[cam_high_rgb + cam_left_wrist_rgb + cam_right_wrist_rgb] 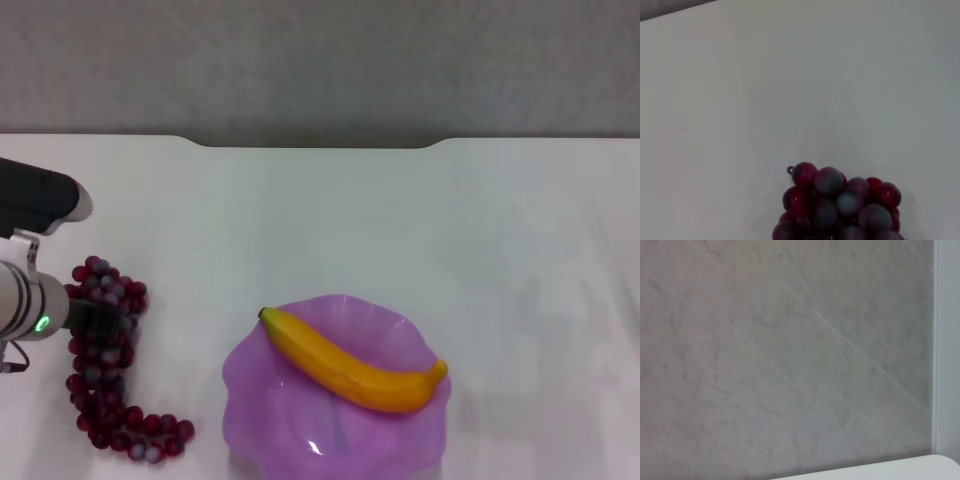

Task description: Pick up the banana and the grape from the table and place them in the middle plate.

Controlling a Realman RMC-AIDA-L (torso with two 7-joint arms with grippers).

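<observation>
The banana [352, 366] lies across the middle plate [300, 435], a translucent purple dish with a wavy rim, at the front centre of the table [400, 220]. The grape [105, 400], a long dark red-purple bunch, lies on the table left of the plate. My left gripper [98, 318] sits down on the upper part of the bunch, reaching in from the left edge. The end of the bunch also shows in the left wrist view [840, 205], close under the camera. My right gripper is out of view.
The table's notched far edge [315, 146] meets a grey wall [320, 60]. The right wrist view shows only that grey wall [780, 355], a strip of white table edge [880, 471] and a pale upright panel at the right.
</observation>
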